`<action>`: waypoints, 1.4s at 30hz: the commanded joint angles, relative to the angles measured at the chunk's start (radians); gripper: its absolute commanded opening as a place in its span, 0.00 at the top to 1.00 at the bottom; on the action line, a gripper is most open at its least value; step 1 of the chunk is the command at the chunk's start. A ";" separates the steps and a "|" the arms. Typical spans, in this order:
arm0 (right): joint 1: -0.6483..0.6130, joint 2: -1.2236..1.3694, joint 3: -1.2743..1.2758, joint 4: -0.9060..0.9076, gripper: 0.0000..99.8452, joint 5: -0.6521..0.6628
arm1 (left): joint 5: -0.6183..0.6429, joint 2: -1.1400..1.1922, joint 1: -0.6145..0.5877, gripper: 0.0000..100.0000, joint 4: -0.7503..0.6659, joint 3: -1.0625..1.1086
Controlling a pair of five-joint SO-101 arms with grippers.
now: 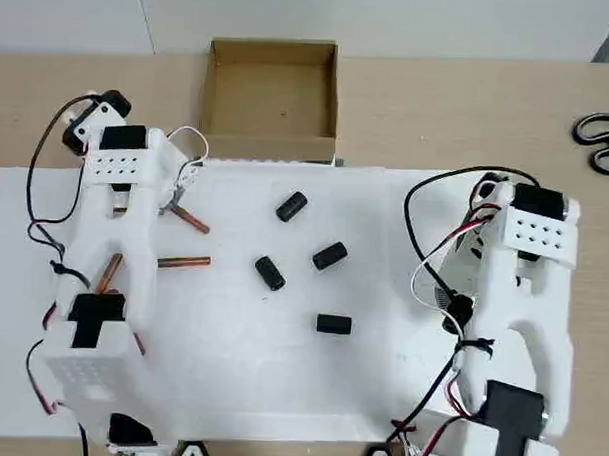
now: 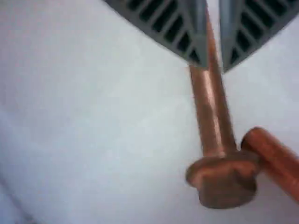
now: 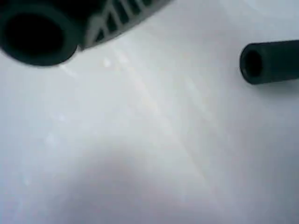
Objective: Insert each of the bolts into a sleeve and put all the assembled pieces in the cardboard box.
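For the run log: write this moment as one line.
left gripper shut on bolt | second bolt by its head | right gripper beside sleeve, grip unclear | four loose sleeves | cardboard box empty

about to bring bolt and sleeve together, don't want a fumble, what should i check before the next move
1. Bolt between left gripper fingers: ok.
2. Second bolt clear of held bolt's head: not ok, looks to touch it.
3. Four sleeves lying free on the sheet: ok.
4. Cardboard box open and empty: ok.
5. Near sleeve in right wrist view gripped: cannot tell.
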 commanded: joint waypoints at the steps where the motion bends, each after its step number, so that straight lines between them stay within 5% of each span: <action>1: 0.010 -0.047 -0.009 -0.015 1.00 0.014 | -0.002 0.009 -0.005 0.95 -0.008 -0.028; 6: 0.010 -0.047 -0.009 -0.018 1.00 0.014 | -0.002 0.018 -0.002 0.88 0.021 -0.028; 30: 0.004 -0.174 -0.008 -0.016 1.00 0.012 | -0.002 0.193 -0.040 0.89 -0.101 -0.030; 35: 0.004 -0.249 -0.002 -0.010 1.00 0.012 | -0.002 0.201 -0.041 1.00 -0.104 -0.030; 42: 0.004 -0.263 -0.002 -0.005 1.00 0.012 | -0.002 0.199 -0.037 1.00 -0.020 -0.111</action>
